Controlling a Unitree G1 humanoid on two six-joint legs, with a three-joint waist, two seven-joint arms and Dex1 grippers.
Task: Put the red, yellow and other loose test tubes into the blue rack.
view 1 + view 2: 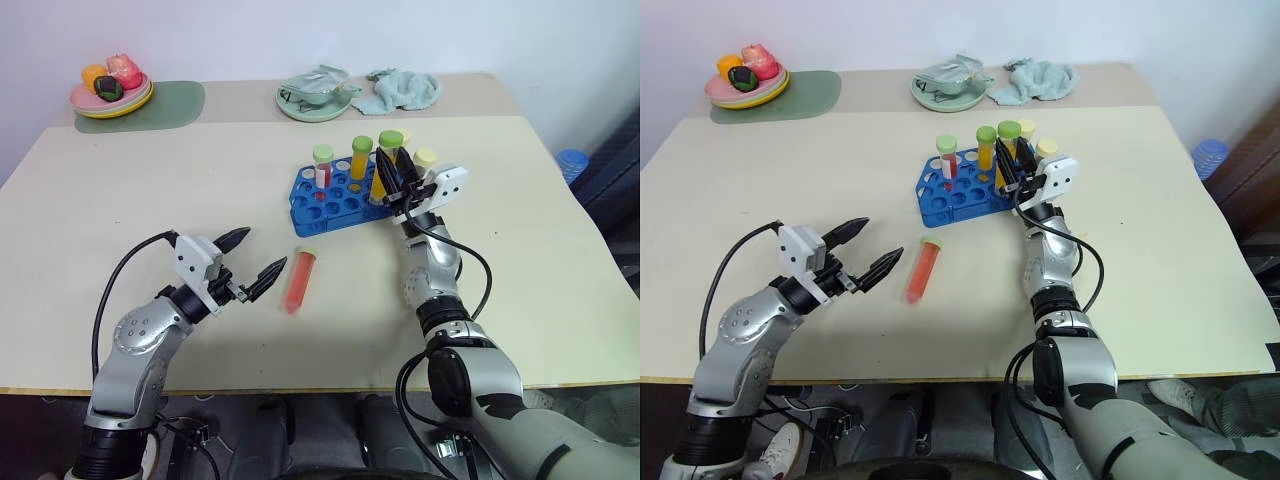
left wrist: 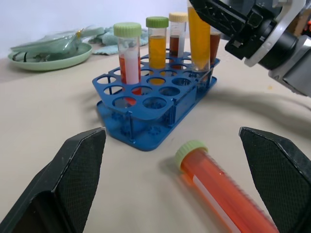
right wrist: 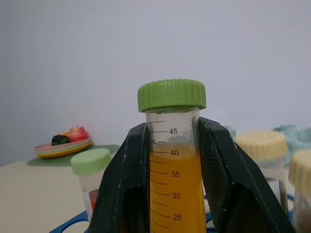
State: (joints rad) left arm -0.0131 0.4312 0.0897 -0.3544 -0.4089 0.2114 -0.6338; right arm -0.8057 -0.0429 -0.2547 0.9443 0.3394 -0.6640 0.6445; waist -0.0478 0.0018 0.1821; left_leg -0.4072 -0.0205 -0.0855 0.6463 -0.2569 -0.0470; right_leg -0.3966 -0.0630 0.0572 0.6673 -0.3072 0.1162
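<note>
Beige table: yellow tube, green cap, clear w/ ml marks.

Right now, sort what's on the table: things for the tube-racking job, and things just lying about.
For the job:
- blue rack
- yellow tube, gripped by the right end effector over the rack
- red-orange tube, lying on the table by the open left end effector

Just lying about:
- plate of toy food
- green mat
- green dish
- crumpled cloth

I see bright, even light, soft shadows under my arms on the table, backgrounds slightly blurred.
</note>
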